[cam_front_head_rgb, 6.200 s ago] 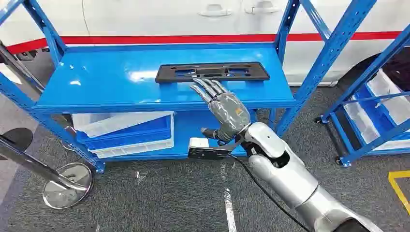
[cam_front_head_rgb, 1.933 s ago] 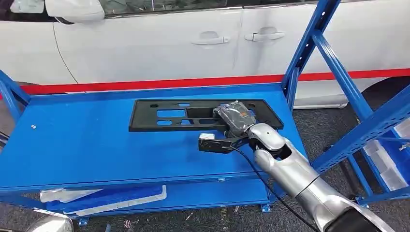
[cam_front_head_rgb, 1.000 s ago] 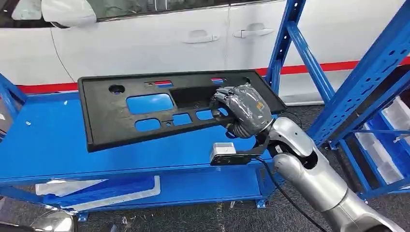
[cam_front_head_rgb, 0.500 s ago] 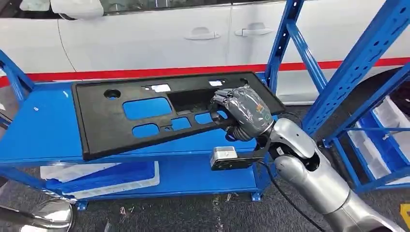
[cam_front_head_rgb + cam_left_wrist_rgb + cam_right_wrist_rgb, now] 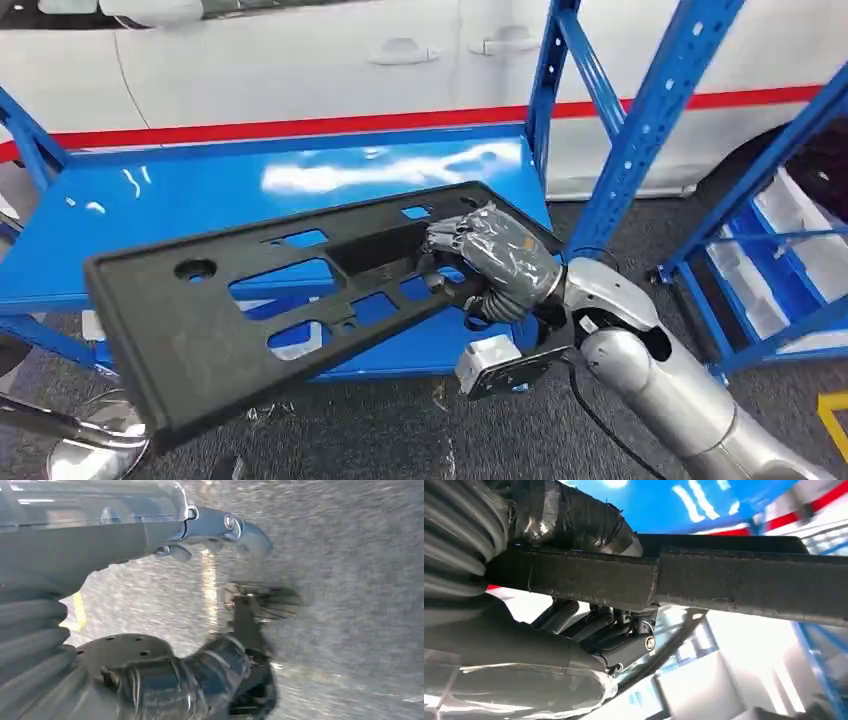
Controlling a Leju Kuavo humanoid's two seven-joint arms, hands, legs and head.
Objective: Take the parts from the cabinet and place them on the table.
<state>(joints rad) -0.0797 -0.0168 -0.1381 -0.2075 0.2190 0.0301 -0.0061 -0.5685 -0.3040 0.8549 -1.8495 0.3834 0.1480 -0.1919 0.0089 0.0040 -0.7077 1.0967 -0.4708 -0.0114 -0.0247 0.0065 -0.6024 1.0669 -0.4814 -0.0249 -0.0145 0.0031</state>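
A long black plastic panel (image 5: 270,310) with several cut-out openings hangs tilted in the air, off the blue cabinet shelf (image 5: 300,180). Its near end reaches down toward the lower left. My right hand (image 5: 495,262) grips the panel at its right end, fingers hooked through an opening. In the right wrist view the panel's edge (image 5: 724,585) runs across the picture, with my right hand's fingers (image 5: 589,625) curled under it and the thumb on its other side. My left hand (image 5: 150,675) hangs over the grey floor and holds nothing, thumb and fingers apart.
A white car (image 5: 300,60) with a red stripe stands behind the cabinet. Blue uprights (image 5: 640,130) rise just right of my hand. A second blue rack with bins (image 5: 790,240) is at the far right. A chrome post base (image 5: 80,455) sits on the carpet lower left.
My right hand closed on the panel, lifted it off the shelf and has drawn it toward me, its free end swinging down to the left. The camera view has shifted too.
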